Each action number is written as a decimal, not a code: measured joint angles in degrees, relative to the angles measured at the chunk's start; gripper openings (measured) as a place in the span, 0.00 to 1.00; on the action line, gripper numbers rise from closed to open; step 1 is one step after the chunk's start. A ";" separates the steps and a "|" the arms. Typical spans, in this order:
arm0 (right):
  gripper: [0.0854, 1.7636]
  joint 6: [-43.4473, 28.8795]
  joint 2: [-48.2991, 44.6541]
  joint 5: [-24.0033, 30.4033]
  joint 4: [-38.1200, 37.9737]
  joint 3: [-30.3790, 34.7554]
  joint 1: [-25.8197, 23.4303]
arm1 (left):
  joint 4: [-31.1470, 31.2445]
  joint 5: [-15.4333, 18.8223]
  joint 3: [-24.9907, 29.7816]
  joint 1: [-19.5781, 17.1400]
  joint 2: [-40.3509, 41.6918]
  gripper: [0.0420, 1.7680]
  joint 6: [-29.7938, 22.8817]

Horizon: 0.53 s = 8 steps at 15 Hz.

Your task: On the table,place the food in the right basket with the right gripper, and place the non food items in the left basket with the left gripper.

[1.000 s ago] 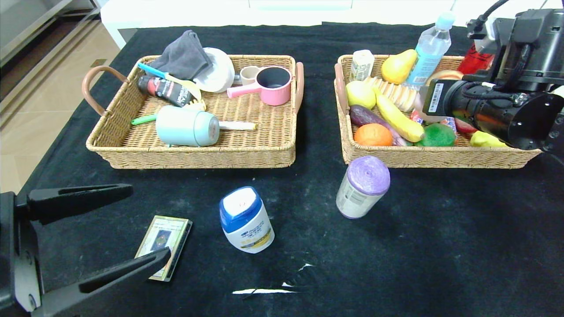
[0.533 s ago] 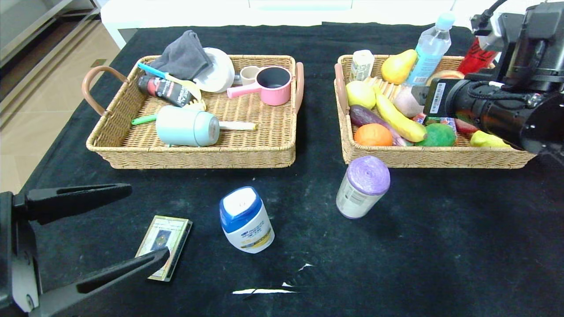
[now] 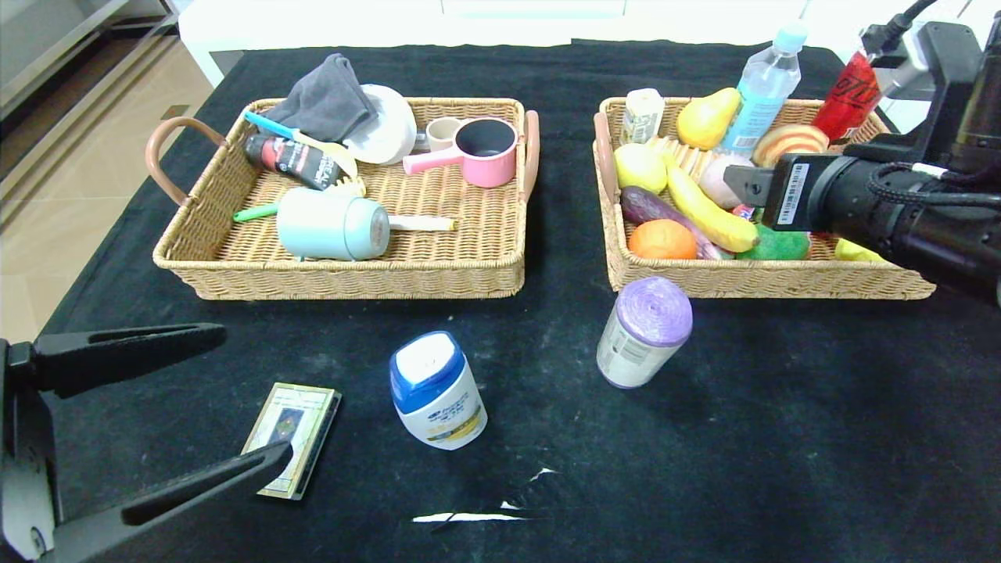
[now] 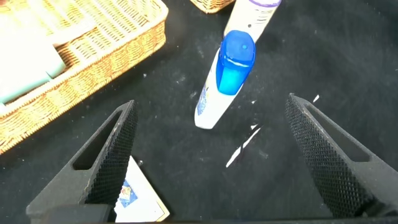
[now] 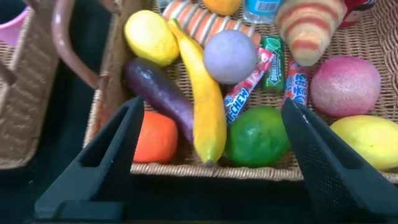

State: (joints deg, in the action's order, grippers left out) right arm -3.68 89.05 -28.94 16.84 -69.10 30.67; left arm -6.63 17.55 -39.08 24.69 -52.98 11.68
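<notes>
The right basket [image 3: 766, 283] holds food: a banana [image 3: 708, 209], an orange [image 3: 661, 239], a lime [image 5: 258, 137] and a pale purple ball [image 5: 230, 56]. Just above the basket's near side my right gripper [image 5: 212, 104] hovers open and empty. The left basket [image 3: 344, 274] holds a mint cup, a pink pot, a cloth and brushes. On the black cloth lie a blue-capped white bottle [image 3: 436, 391], a purple-topped roll [image 3: 645, 332] and a flat card box [image 3: 291, 438]. My left gripper [image 3: 258, 395] stands open at the near left, over the card box, holding nothing.
A water bottle [image 3: 762, 86] and a red can [image 3: 848, 94] lean at the far side of the right basket. White scuff marks [image 3: 469, 516] streak the cloth near the front. The table's left edge drops to the floor [image 3: 47, 195].
My right gripper has opened and drawn back to the right, leaving the pale purple ball in the right basket. The left arm has barely moved.
</notes>
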 joint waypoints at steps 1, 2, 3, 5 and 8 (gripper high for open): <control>0.92 0.11 -0.99 -0.74 -0.05 0.99 0.94 | 0.02 0.02 -0.02 0.00 0.06 0.97 0.13; 0.92 0.41 -1.90 -1.45 -0.05 2.07 1.79 | 0.02 0.00 -0.02 0.00 0.10 0.97 0.22; 0.93 0.71 -2.95 -1.88 0.00 3.34 2.51 | 0.02 0.00 -0.02 0.00 0.17 0.97 0.26; 0.94 0.77 -4.83 -2.04 0.05 5.21 3.52 | 0.02 -0.04 -0.02 0.01 0.26 0.97 0.20; 0.95 0.85 -7.74 -1.90 -0.02 7.85 4.24 | 0.00 -0.06 -0.20 0.01 0.50 0.97 0.20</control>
State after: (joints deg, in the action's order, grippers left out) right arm -2.83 81.31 -30.84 16.81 -61.25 34.91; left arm -6.63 17.49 -39.28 24.70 -52.48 11.87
